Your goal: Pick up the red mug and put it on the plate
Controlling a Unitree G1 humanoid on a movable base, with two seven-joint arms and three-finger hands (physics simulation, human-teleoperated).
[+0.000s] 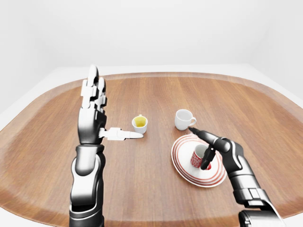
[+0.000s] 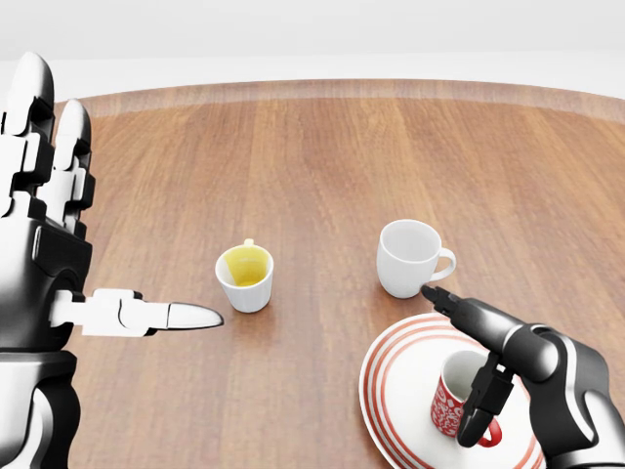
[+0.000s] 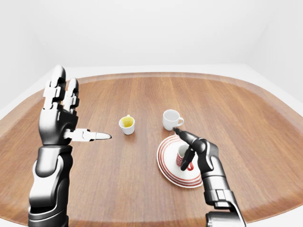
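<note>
Red patterned ceramic mug stands upright on the red-striped white plate, just under the splayed right hand, one finger seemingly touching its handle side, left hand well apart.

Left hand raised upright at nine o'clock, fingers straight toward twelve, thumb jutting toward three, right hand low at five o'clock, fingers spread wide, unclenched.

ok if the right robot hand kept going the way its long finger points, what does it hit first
Probably the white mug: the right robot hand has one finger aimed up-left at its base, nearly touching in the head view, though depth is unclear.
</note>
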